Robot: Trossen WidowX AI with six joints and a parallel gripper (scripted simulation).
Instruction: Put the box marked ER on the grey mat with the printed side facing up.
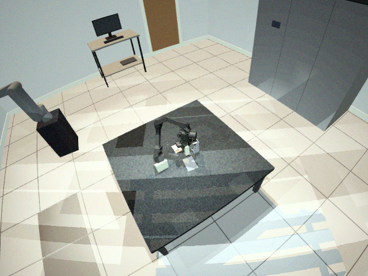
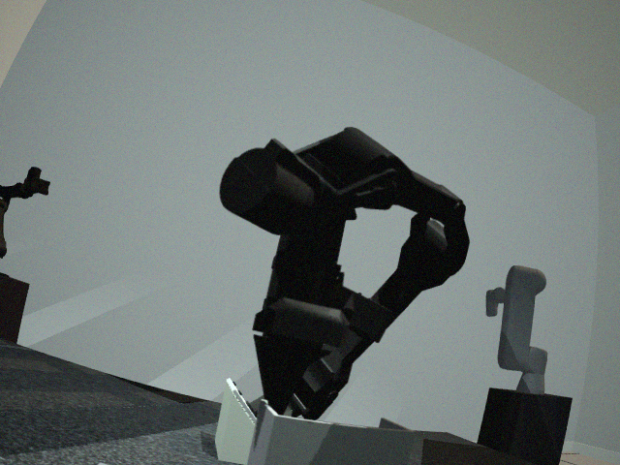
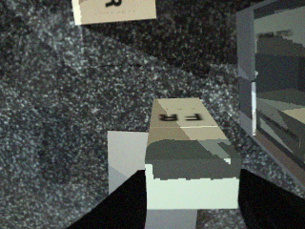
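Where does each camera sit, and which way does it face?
Top: high above the room, looking obliquely down at the table; arm and tool show.
Exterior: low by the table, tilted, looking slightly up past the bin; arm and tool show.
Wrist: above the tool, looking down; only its fingers show.
Top and wrist share the mat.

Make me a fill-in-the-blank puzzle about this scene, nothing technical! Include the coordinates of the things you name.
The gripper (image 1: 186, 146) (image 2: 283, 400) (image 3: 190, 177) has ____ black fingers around a pale box (image 1: 187, 150) (image 3: 192, 193).
The door (image 1: 161, 25) is ____.
On the desk (image 1: 129, 34), behind the keyboard (image 1: 113, 39), stands a ____.
The small panel (image 1: 276, 24) on the grey cabinet (image 1: 292, 65) is ____.

Missing words: two; brown; monitor; blue
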